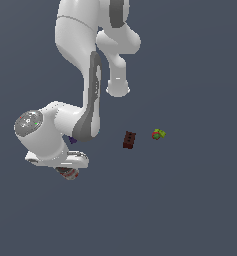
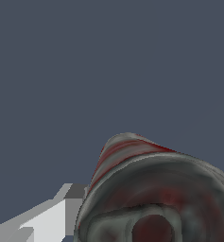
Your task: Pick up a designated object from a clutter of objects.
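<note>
The designated object, a can (image 2: 156, 194) with a red-and-white label and a dark grey metal end, fills much of the wrist view, very close to the camera. One light grey finger (image 2: 56, 215) lies against its side; the can hides the other finger. In the exterior view the can (image 1: 69, 173) peeks out just under the white hand, and my gripper (image 1: 66, 169) is closed around it. Of the clutter of objects, a dark red-brown brick (image 1: 129, 140) and a green-and-red lump (image 1: 158, 134) lie toward the exterior view's right. A sliver of a purple block (image 1: 72, 140) shows behind the arm.
The white arm links (image 1: 85, 100) lean over the exterior view's left half and hide the ground beneath them. Dark grey floor (image 1: 190, 210) lies all around.
</note>
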Robot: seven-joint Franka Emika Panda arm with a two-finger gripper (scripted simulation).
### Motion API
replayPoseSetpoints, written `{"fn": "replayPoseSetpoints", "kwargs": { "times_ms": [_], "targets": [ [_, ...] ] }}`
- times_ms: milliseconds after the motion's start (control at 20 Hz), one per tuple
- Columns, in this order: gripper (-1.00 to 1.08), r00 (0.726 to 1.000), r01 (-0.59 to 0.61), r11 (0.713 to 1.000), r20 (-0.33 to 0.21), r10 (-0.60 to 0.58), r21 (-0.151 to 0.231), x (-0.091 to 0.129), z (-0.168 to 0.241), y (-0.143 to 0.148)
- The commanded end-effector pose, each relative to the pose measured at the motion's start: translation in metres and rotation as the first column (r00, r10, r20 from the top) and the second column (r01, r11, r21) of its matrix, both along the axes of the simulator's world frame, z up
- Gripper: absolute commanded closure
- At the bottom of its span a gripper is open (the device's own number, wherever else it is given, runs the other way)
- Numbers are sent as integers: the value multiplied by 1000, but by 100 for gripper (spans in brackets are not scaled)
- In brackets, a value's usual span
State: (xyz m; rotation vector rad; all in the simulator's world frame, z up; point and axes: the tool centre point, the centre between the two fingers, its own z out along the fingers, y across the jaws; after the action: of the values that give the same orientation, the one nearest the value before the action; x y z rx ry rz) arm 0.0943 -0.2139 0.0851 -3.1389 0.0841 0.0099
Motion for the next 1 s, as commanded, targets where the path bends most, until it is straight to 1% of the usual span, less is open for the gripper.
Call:
{"fn": "replayPoseSetpoints", "kwargs": {
  "times_ms": [0, 400, 950],
  "targets": [
    [108, 1000, 0, 1000, 5, 0, -2, -3, 10, 1],
    [108, 1000, 0, 1000, 5, 0, -1, -27, 53, 10],
    [108, 1000, 0, 1000, 5, 0, -1, -77, 140, 27]
  ]
}}
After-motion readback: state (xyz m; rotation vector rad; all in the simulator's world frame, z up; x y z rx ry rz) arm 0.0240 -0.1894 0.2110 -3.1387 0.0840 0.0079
